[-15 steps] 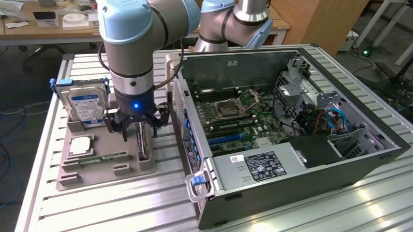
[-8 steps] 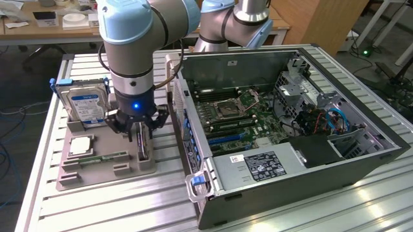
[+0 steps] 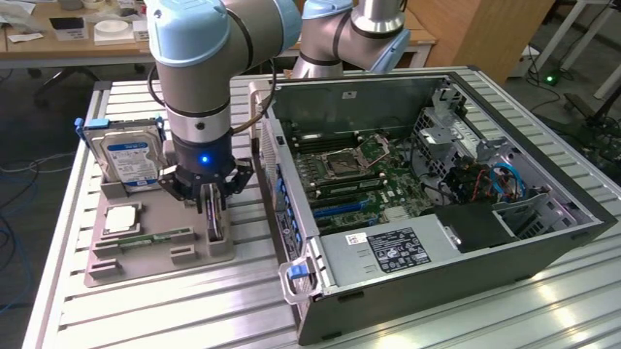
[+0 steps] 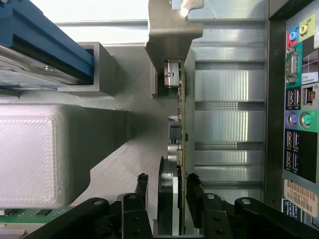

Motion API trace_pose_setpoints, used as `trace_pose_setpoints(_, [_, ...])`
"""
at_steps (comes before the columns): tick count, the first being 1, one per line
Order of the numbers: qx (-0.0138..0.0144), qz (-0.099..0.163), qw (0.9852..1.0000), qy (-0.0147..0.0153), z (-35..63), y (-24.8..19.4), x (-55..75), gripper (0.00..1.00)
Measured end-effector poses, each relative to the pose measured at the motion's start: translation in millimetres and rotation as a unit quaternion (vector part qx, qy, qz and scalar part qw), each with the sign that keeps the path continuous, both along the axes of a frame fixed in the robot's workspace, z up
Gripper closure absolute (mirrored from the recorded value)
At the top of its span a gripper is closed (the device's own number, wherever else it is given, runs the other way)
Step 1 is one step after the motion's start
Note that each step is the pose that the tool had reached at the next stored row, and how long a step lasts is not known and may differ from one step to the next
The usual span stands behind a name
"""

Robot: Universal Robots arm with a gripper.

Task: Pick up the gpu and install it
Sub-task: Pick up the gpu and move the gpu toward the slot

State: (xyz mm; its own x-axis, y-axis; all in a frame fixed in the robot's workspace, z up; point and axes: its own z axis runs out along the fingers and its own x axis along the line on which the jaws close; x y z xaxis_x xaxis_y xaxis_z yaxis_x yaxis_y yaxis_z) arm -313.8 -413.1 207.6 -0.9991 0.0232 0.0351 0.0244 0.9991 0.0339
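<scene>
**Fingers point(image 4: 142, 186) astride the gpu point(image 4: 175, 133), grip not yet sure**

Black and close to the wrist camera, the fingers of the hand point(image 4: 167, 180) stand either side of the gpu, set narrow. One looks pressed against the board and the other has a sliver of gap beside it, so I would call the hand open, not clamped. The gpu stands on edge in a slot of the grey holder point(image 3: 145, 258), its metal bracket at the end away from the fingers.

In the same holder a hard drive point(image 3: 131, 160) stands upright on the exterior view's left of the hand. A memory stick point(image 3: 155, 238) stands on edge and a processor chip point(image 3: 121, 218) lies flat nearer the front. The open computer case point(image 3: 466, 291) sits just beside the holder on the exterior view's right, both on the slatted desk point(image 3: 194, 313).

What worries me is how far the hold sits toward one end. If it closes there, the bracket end may sag and jam in the slot, or drag the holder up with it. A finger landing on the raised parts rather than bare board could slip or do damage. The case wall is also close enough for a tilted gpu to clip it.
</scene>
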Motion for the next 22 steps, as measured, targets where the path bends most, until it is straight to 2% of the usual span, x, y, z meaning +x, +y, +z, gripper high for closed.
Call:
trace_pose_setpoints(10, [-0.0036,0.000,1.0000,-0.0001,-0.1,0.0,0.0,0.57])
trace_pose_setpoints(11, [-0.0043,0.000,1.0000,-0.0002,-0.2,0.1,0.0,0.57])
trace_pose_setpoints(12, [-0.0059,0.000,1.0000,-0.0002,-0.3,0.1,0.0,0.64])
trace_pose_setpoints(16, [-0.0117,0.000,0.9999,-0.0001,-0.5,0.0,0.3,0.64])
trace_pose_setpoints(18, [-0.0128,0.000,0.9999,0.0000,-0.5,0.0,0.5,0.64])
trace_pose_setpoints(22, [-0.0130,0.000,0.9999,-0.0001,-0.6,0.0,3.2,0.64])
